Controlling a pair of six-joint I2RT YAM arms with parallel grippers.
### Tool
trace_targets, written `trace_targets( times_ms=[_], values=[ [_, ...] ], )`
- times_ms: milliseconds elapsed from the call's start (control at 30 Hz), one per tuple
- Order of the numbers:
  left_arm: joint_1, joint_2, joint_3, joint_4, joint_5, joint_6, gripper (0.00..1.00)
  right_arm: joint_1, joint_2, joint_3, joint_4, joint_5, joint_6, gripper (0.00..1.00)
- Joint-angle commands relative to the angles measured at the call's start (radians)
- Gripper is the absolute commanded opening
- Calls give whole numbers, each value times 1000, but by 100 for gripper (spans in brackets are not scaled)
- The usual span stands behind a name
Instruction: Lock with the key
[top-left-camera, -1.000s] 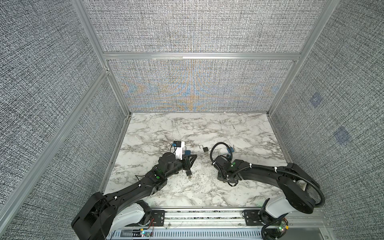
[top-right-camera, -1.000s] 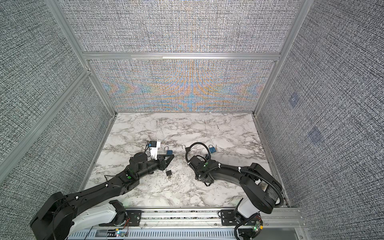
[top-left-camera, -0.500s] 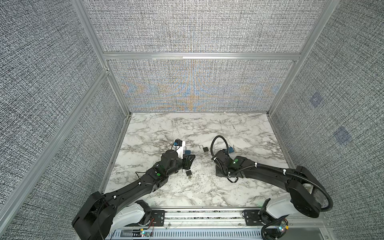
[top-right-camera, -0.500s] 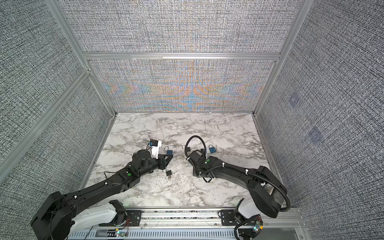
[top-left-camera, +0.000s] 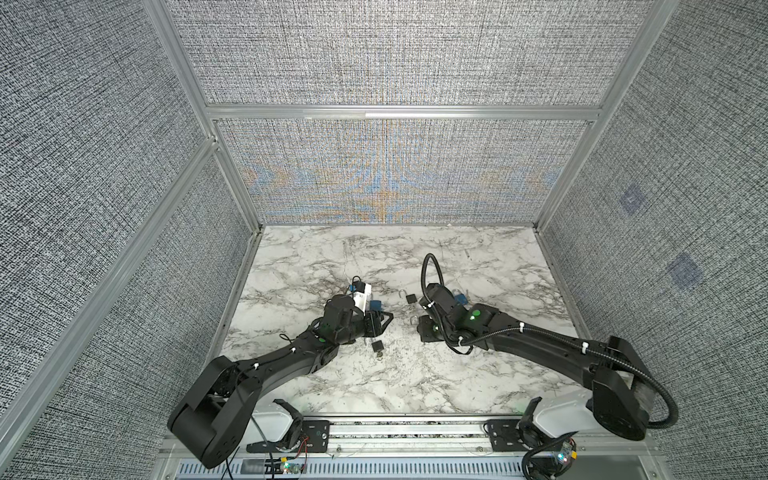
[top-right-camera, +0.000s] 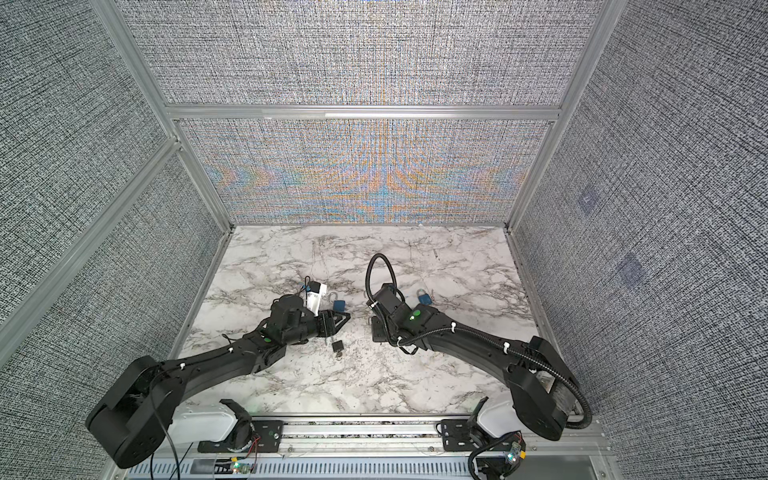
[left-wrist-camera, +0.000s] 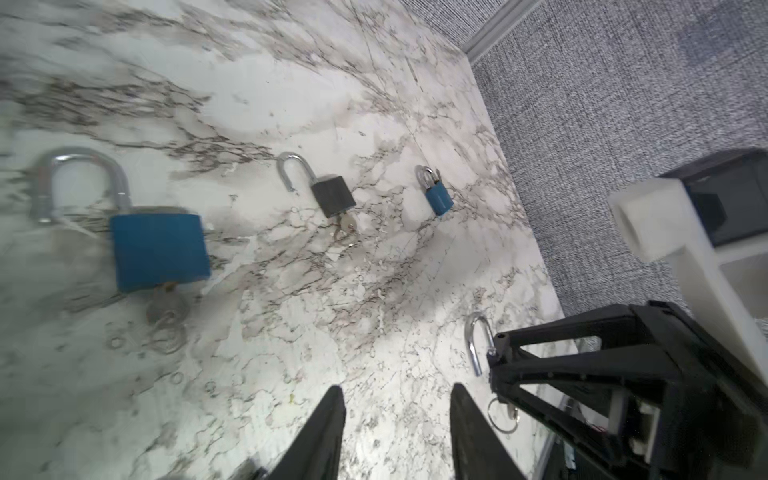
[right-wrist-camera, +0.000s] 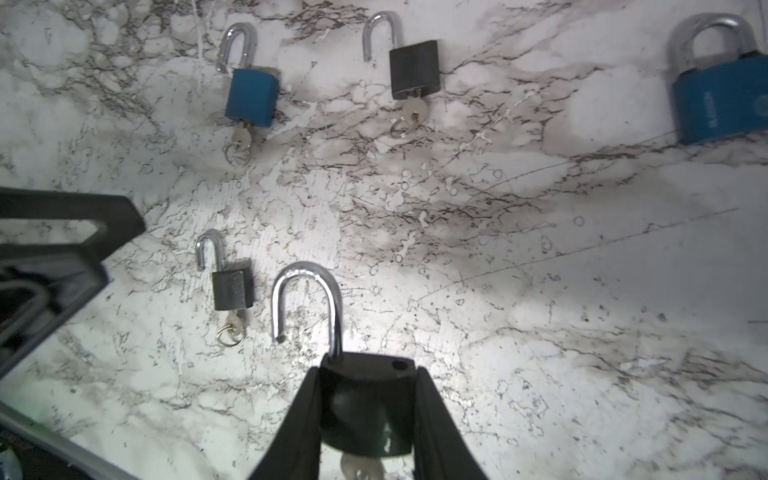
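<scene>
My right gripper (right-wrist-camera: 366, 372) is shut on the body of a black padlock (right-wrist-camera: 365, 407). Its shackle (right-wrist-camera: 305, 299) stands open, and its key (right-wrist-camera: 359, 467) pokes out below the body. In both top views this gripper (top-left-camera: 420, 328) (top-right-camera: 376, 328) sits low over the table's middle. My left gripper (left-wrist-camera: 397, 392) (top-left-camera: 384, 322) is open with nothing between its fingers and faces the right gripper (left-wrist-camera: 602, 365) across a small gap. A smaller black padlock (top-left-camera: 377, 345) (right-wrist-camera: 232, 289), shackle open and key inserted, lies just in front of the left gripper.
On the marble table (top-left-camera: 374, 386) lie a blue padlock with key (left-wrist-camera: 160, 249) (right-wrist-camera: 251, 97), a black padlock with key (left-wrist-camera: 332, 195) (right-wrist-camera: 414, 68) and a closed blue padlock (left-wrist-camera: 438, 197) (right-wrist-camera: 723, 99). Fabric walls (top-left-camera: 374, 174) enclose three sides.
My left gripper has stayed nearly in place by the small black padlock, which stays on the table. My right gripper has shifted slightly left with its padlock.
</scene>
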Motion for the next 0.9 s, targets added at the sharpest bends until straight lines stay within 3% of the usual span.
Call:
trace_targets(
  times_ms=[0, 133, 267, 867],
  values=[
    [8, 44, 39, 71, 165, -23, 45, 2, -3, 9, 33, -44, -38, 29],
    [9, 133, 66, 155, 301, -13, 43, 2, -3, 7, 43, -64, -47, 29],
    [8, 194, 60, 252, 350, -59, 38, 0, 0, 5, 49, -73, -52, 29],
    [8, 224, 61, 261, 377, -60, 33, 0, 8, 23, 44, -75, -55, 29]
  ],
)
